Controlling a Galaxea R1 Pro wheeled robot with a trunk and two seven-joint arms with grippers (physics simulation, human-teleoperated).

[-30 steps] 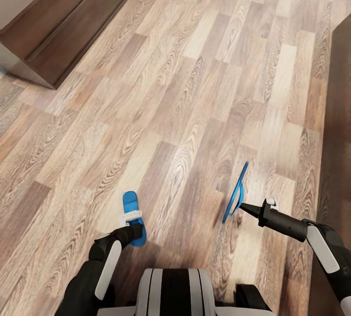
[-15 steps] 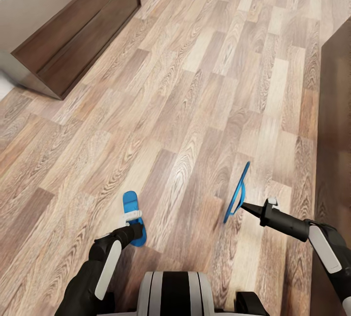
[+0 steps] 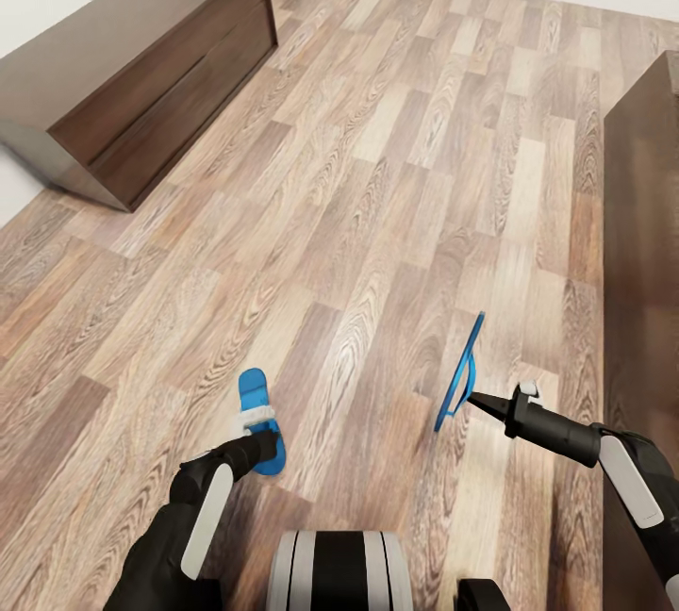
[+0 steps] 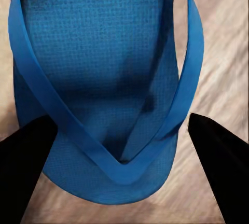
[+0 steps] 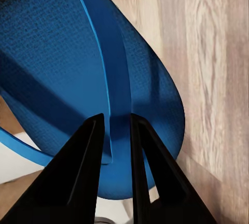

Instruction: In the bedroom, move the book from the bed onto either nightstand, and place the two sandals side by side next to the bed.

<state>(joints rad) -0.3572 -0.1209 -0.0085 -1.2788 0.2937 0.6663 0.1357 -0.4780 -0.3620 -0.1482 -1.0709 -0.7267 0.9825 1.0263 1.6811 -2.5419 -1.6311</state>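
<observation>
The two sandals are off the wood-plank floor (image 3: 377, 168), one in each claw. The left sandal (image 3: 258, 419) lies flat under the left claw (image 3: 261, 444), its long axis running away from the robot, roughly toward the long dark-wood chest of drawers (image 3: 141, 74) at the wall; in the left wrist view the black fingers (image 4: 26, 151) stand wide on either side of the toe end, just beside its edges, strap side facing the camera. The right sandal (image 3: 460, 371) stands on edge, sole vertical, its length also pointing away from the robot, farther from that chest of drawers. The right claw (image 3: 474, 399) is narrowed, pinching its strap (image 5: 116, 105).
</observation>
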